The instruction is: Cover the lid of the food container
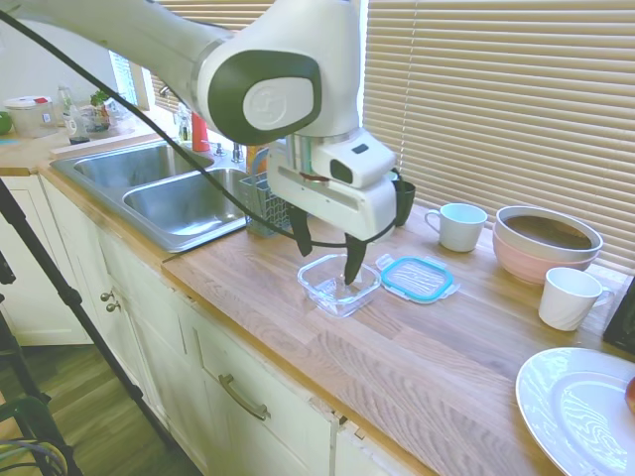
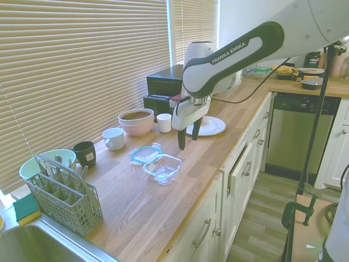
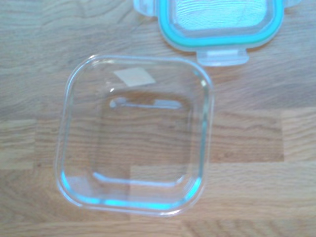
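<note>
Beside the clear square food container (image 3: 133, 136) lies the teal-rimmed lid (image 3: 222, 19).

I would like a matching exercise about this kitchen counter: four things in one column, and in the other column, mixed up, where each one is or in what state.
Things:
1. lid
2. food container
3. pincer
4. pink bowl

Place or state:
A. open, above the clear dish
B. flat on the counter beside the clear dish
C. empty and uncovered, under the arm
D. near the blinds, with another bowl inside it

Pairs: 1-B, 2-C, 3-A, 4-D
</note>
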Robot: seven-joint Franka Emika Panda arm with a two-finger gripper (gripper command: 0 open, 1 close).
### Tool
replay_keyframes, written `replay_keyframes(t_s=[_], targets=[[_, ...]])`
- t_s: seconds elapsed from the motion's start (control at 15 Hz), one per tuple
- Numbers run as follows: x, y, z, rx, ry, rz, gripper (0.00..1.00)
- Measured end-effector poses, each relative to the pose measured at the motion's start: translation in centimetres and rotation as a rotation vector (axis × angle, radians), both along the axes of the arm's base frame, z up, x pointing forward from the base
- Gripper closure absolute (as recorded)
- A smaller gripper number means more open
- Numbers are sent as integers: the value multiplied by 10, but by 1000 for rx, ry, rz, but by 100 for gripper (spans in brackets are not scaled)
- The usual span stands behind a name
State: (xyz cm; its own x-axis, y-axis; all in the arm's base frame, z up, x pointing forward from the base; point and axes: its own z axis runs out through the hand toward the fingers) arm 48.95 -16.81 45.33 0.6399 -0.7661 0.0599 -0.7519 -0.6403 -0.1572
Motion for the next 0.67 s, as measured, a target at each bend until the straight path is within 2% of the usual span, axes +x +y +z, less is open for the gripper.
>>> replay_keyframes(t_s=[0.33, 0.67], targets=[[50, -69, 4, 30, 21, 52, 0], [108, -114, 1, 58, 25, 124, 0]])
